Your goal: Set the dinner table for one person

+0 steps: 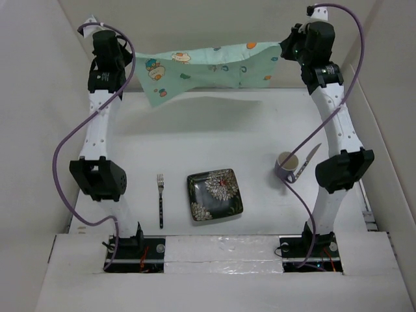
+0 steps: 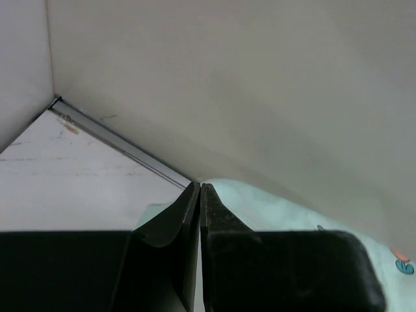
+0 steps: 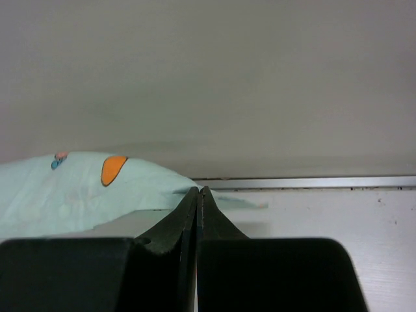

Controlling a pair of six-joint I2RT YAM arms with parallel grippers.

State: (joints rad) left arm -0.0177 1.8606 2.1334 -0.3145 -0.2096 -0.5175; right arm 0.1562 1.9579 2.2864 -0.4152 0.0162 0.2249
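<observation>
A mint-green cartoon-print placemat point(image 1: 205, 70) hangs stretched in the air at the far side of the white dinner table point(image 1: 214, 140). My left gripper point(image 1: 133, 64) is shut on its left edge, and the cloth shows past the fingers in the left wrist view point(image 2: 273, 211). My right gripper point(image 1: 283, 49) is shut on its right edge, seen in the right wrist view point(image 3: 84, 188). A black floral square plate point(image 1: 214, 194), a fork point(image 1: 160, 198), a purple mug point(image 1: 286, 165) and a knife point(image 1: 308, 160) lie on the near half of the table.
White walls enclose the table on the left, far and right sides, with a metal strip point(image 3: 312, 182) at the base of the far wall. The fork lies left of the plate; the mug and knife are right of it, close to my right arm point(image 1: 338, 169).
</observation>
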